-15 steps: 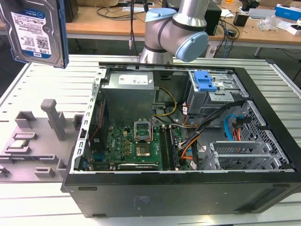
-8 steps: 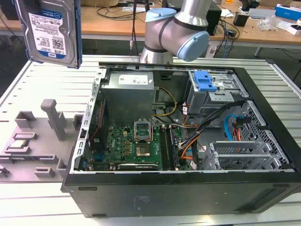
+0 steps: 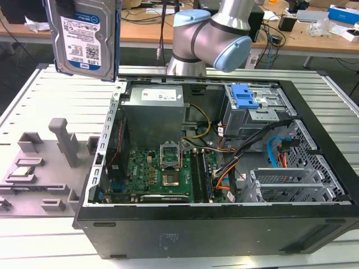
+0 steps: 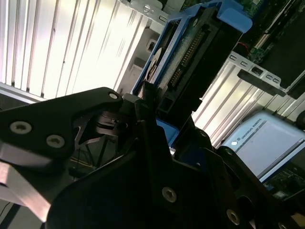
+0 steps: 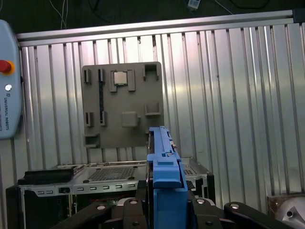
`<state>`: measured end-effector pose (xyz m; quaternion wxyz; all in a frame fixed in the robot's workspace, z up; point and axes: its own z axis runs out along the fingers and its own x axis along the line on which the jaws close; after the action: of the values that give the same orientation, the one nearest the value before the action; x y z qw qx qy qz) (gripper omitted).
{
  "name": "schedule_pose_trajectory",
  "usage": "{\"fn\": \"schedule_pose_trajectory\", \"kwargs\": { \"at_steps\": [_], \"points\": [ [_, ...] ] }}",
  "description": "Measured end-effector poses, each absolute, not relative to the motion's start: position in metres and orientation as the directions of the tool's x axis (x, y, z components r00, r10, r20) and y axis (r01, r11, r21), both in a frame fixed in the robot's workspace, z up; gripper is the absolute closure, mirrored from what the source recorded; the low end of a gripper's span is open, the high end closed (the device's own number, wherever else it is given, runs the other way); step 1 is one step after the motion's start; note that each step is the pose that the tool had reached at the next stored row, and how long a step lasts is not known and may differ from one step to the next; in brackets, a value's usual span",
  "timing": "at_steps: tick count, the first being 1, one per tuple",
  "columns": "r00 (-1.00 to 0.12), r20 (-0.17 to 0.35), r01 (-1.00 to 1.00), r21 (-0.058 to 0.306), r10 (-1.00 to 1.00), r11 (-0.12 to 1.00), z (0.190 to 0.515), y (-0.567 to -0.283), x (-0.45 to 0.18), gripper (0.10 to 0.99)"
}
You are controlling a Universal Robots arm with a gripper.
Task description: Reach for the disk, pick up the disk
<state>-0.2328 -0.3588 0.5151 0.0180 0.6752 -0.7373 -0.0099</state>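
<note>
Up above the ribbed metal bench [image 3: 61,95], beyond the open computer case [image 3: 213,230] at the exterior view's left, hangs the disk [image 3: 84,36] — one flat silver drive, upright, with its white-and-blue label facing the camera and a blue rail down its side. In both wrist views the tool [image 4: 155,114] is clamped on it, black jaws pressed against the blue-railed body, and the second wrist view shows the drive's connector edge. The case lies on its side with the panel off. Inside are one grey power supply box [image 3: 154,112], one green motherboard [image 3: 162,174], a tangle of orange, blue and black cables, and a metal drive cage topped by one blue latch [image 3: 245,96]. Beside the case lies one grey fixture plate [image 3: 45,168] — a small chip [image 3: 25,171] sits in one of its recesses.
</note>
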Motion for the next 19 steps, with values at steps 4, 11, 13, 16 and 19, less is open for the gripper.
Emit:
{"fn": "schedule_pose_trajectory", "kwargs": {
  "at_steps": [4,11,13,16,19],
  "points": [
    [-0.087,0.013,-0.995,0.039,-0.996,0.088,0.515,-0.359,-0.201,0.714],
    [-0.088,0.013,-0.995,0.039,-0.996,0.088,0.515,-0.359,-0.176,0.714],
    [-0.087,0.013,-0.995,0.039,-0.996,0.088,0.515,-0.359,-0.164,0.714],
    [-0.088,0.013,-0.995,0.039,-0.996,0.088,0.515,-0.359,-0.154,0.714],
    [-0.088,0.013,-0.995,0.039,-0.996,0.088,0.515,-0.359,-0.138,0.714]
  ]
}}
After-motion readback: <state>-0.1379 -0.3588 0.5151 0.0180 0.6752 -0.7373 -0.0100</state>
